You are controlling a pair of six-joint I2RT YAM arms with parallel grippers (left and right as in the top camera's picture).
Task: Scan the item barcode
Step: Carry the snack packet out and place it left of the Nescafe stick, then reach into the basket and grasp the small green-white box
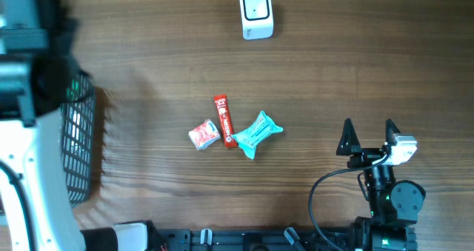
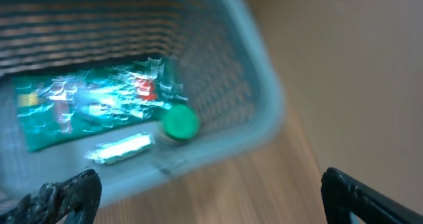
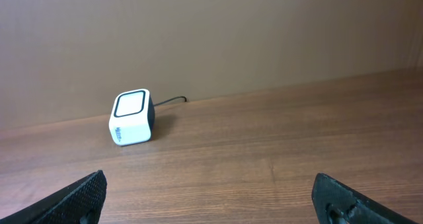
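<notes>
Three items lie mid-table: a small red-and-white packet [image 1: 203, 135], a red stick pack [image 1: 223, 121] and a teal packet [image 1: 258, 133]. The white barcode scanner [image 1: 256, 12] stands at the far edge and also shows in the right wrist view as the scanner [image 3: 132, 117]. My right gripper [image 1: 368, 136] rests open near the front right, and between its fingers this gripper [image 3: 211, 197] holds nothing. My left gripper [image 2: 211, 201] is open and empty, just outside the corner of a mesh basket [image 2: 264, 98]. The left wrist view is blurred.
The basket [image 1: 81, 147] sits at the table's left edge under my left arm. Inside it lie a shiny green packet [image 2: 86, 102], a green round cap [image 2: 180, 123] and a silvery strip [image 2: 122, 148]. A cable runs from the scanner's back.
</notes>
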